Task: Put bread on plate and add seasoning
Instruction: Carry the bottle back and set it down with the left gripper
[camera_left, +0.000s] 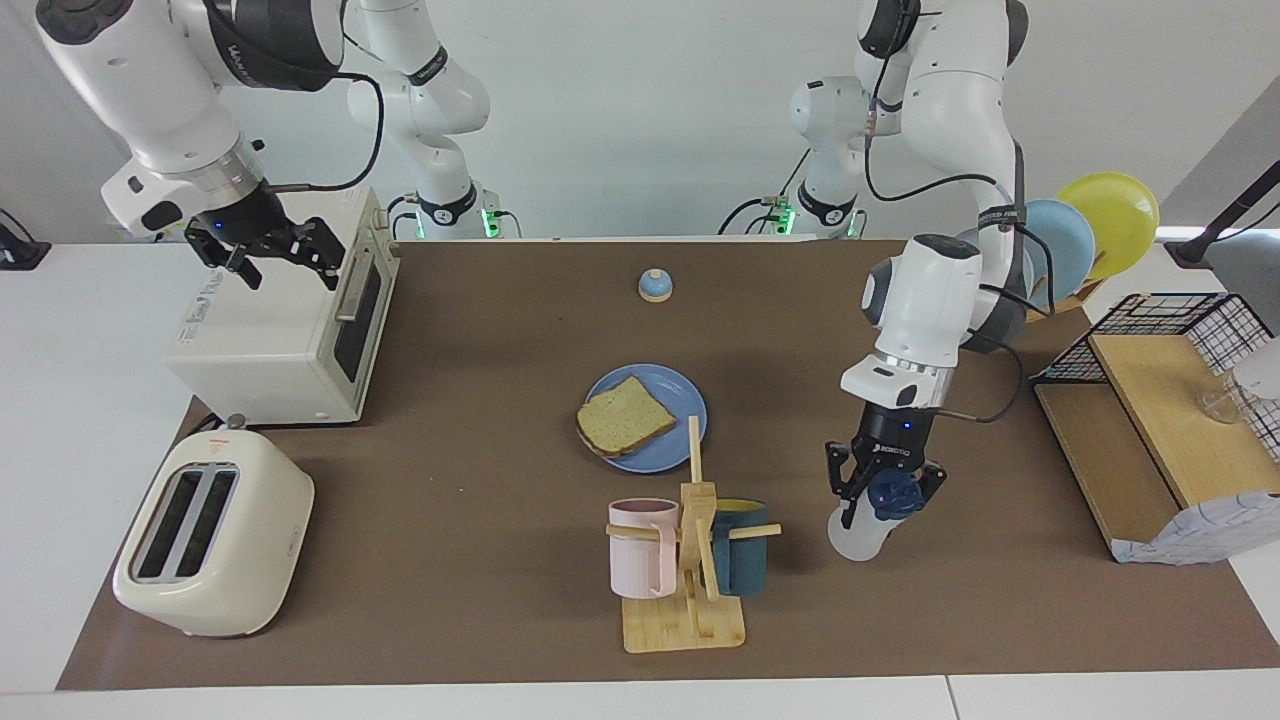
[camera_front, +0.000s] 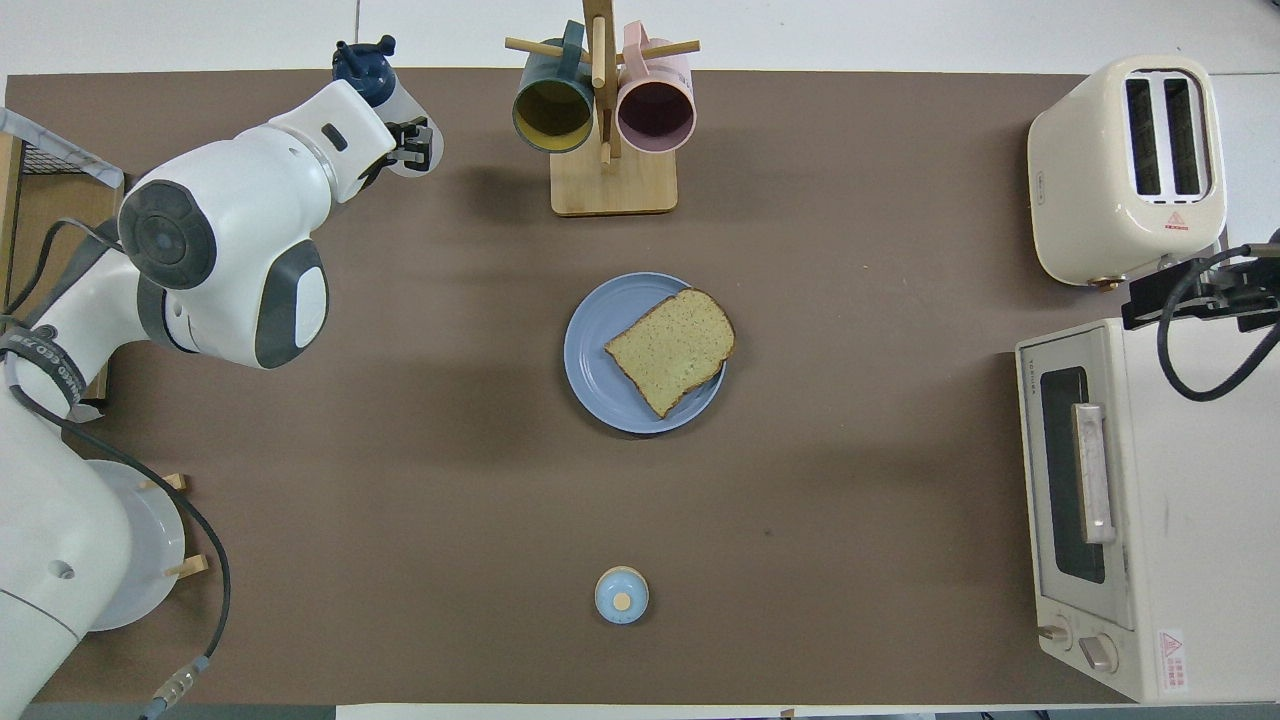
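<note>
A: What is the biggest risk? The left end effector (camera_left: 882, 494) is clamped on the seasoning bottle (camera_left: 868, 525), gripping near its navy cap with the pale body hanging below, well above the table (camera_left: 480, 330). It is held well away from the blue plate (camera_left: 672, 390), toward the left arm's end. A grip that high could let the bottle swing or slip on the way over.

B: And the bread (camera_left: 625, 415) already lies on that plate, one corner over the rim, so a low pass could nudge it off.

A: What stands near the way? The wooden mug rack (camera_left: 690, 560) with its pink mug (camera_left: 642, 548) and teal mug (camera_left: 742, 560) sits beside the straight path from bottle to plate, slightly farther from the robots than the plate. Its upright post could catch the bottle.

B: The toaster oven (camera_left: 285, 330), toaster (camera_left: 212, 535), wire basket shelf (camera_left: 1165, 420) and plate rack (camera_left: 1060, 240) stand clear at the ends. The right end effector (camera_left: 270, 250) waits over the oven, fingers apart. The small bell (camera_left: 655, 285) is no obstacle.
</note>
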